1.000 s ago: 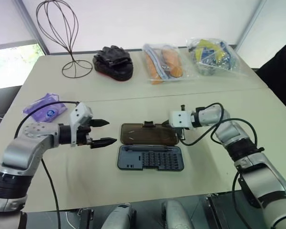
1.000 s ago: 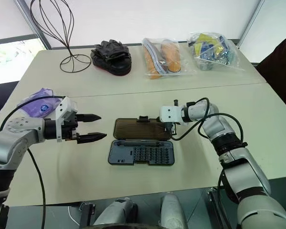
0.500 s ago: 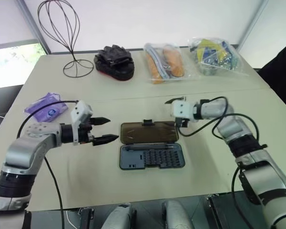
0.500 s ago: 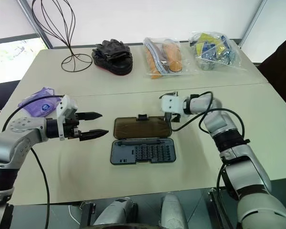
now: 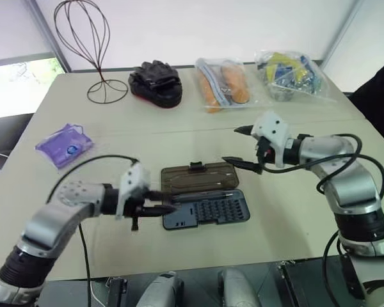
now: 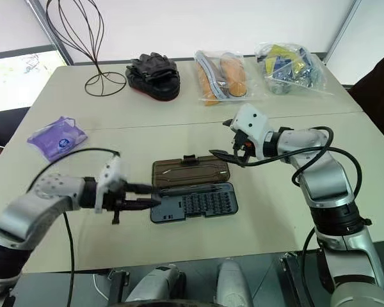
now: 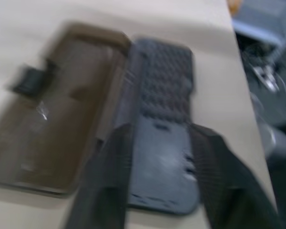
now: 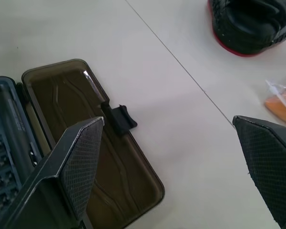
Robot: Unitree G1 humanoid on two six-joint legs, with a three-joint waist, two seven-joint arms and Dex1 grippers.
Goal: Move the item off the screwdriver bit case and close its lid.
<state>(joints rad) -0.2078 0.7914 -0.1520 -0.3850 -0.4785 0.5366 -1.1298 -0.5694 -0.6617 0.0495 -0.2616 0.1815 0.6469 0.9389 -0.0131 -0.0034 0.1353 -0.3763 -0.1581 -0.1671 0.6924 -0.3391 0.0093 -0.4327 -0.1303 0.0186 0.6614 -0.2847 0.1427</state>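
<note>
Brown lid (image 5: 198,180) flat beside bit tray (image 5: 211,210)

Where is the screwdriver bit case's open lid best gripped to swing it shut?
Probably take the lid at its far long edge, by the black latch tab, coming from the far side. It lies flat on the table, hinged to the bit tray along its near edge; only the tab juts out.

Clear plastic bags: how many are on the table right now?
2. The bag of orange items lies at the back, beside the black object; the bag of blue and yellow items lies to its right. The purple packet at left isn't counted.
</note>
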